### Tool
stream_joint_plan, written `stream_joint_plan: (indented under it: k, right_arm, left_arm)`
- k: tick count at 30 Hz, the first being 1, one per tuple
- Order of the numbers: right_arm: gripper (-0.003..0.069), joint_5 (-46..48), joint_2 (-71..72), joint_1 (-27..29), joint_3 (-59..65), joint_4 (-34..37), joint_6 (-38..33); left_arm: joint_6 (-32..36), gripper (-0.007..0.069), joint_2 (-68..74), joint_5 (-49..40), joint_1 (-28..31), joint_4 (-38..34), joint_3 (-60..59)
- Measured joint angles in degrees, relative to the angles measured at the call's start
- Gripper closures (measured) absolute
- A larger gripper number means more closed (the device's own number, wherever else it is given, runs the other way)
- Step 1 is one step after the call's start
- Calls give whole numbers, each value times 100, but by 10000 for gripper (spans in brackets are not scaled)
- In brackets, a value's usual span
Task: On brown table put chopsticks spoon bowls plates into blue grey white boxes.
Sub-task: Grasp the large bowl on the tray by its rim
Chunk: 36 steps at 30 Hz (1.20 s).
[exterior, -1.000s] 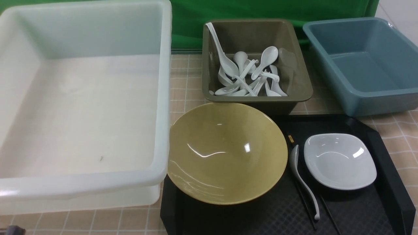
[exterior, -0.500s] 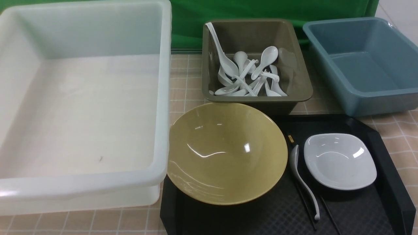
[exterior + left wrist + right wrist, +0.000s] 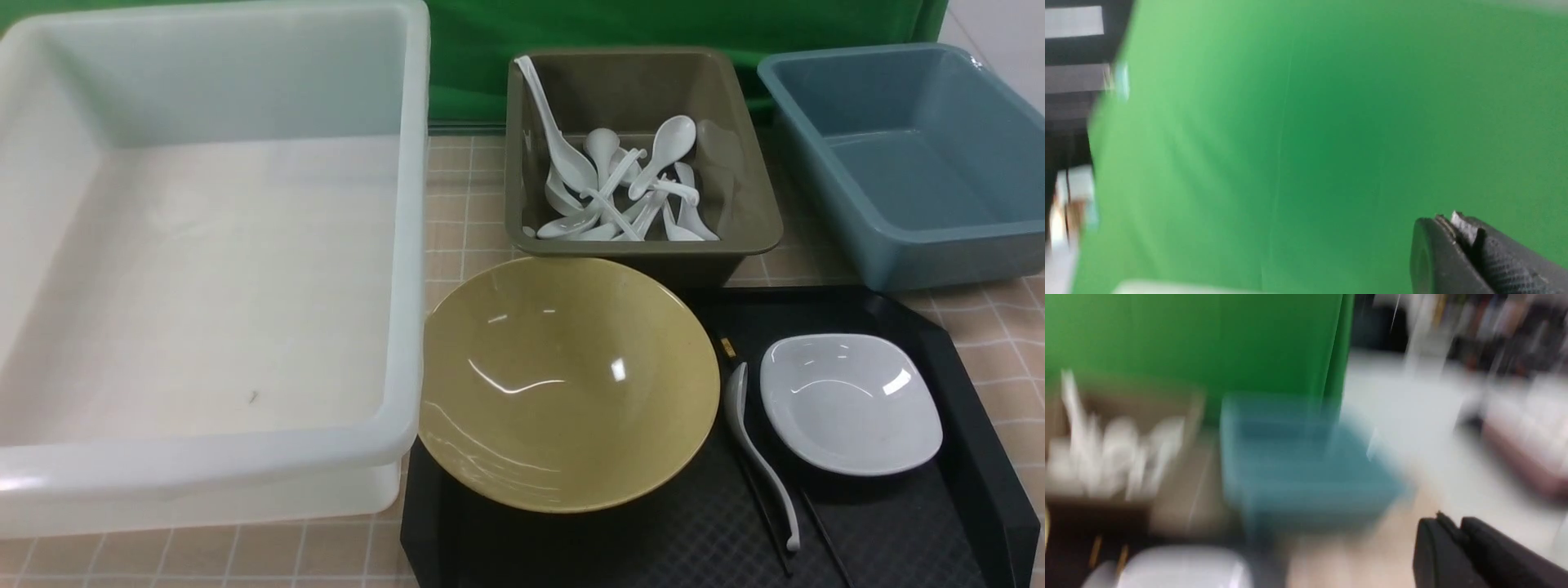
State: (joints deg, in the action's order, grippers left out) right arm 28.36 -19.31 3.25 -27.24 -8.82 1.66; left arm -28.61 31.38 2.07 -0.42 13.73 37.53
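The mustard-yellow bowl point(image 3: 563, 384) and the small white bowl point(image 3: 849, 404) sit on a black tray point(image 3: 971, 425) on the brown table point(image 3: 457, 212). The white spoon point(image 3: 755, 457) lies between them, over the black chopsticks point(image 3: 727, 349). The white box point(image 3: 404, 245) stands to the left, and the grey box point(image 3: 637, 249) and blue box point(image 3: 939, 245) stand behind. Neither gripper shows in the front view. My left gripper point(image 3: 1447, 220) is shut and empty, facing a green backdrop. My right gripper point(image 3: 1449, 522) is slightly open and empty; its blurred view shows the blue box point(image 3: 1298, 465) and white bowl point(image 3: 1184, 567).
Several white spoons point(image 3: 629, 188) lie in the grey box. The white and blue boxes hold nothing. A green backdrop point(image 3: 653, 24) closes the far side. The tray has raised edges.
A dark part at the bottom left corner of the front view one second ago has left the view. Nothing on the table has moved.
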Motion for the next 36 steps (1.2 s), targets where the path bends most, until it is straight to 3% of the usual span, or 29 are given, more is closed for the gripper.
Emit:
stream_joint_plan:
  k: [1,4,5,7,9,10,15,22,33,36]
  right_arm:
    - [552,135,-35,-10,5,40,-19]
    - [570,994,-572,-249,30,1157,-828]
    - [573,1021,-590,-249,30,1157,-906]
    - [615,1173,-771,-419,140,1992,-1865]
    - [621,1174,-831,-474,214,2194,-2203]
    - [622,1117,-891,-536,349,2337,-2514]
    - [622,688,-926,-682,629,2686,-2739]
    - [622,465,-926,-688,643,2766,-2739]
    - [622,403,-926,-688,673,2765,-2739]
    - [622,403,-926,-688,673,2765,-2739]
  left_arm:
    - [-101,622,99,-144,-74,2,7]
    - [-251,622,873,-1139,-1042,-6,300]
    - [-251,622,912,-1202,-1110,-6,327]
    - [140,622,1451,-2216,-2052,-32,749]
    - [345,622,1734,-2607,-2480,-64,981]
    - [593,622,2219,-3298,-3067,-112,1356]
    - [1068,622,3607,-4767,-4137,-185,2461]
    - [1230,622,5553,-5208,-4785,-226,3765]
    - [1428,622,7672,-5152,-4870,-225,4510]
    - [1568,622,8033,-5201,-4899,-619,4643]
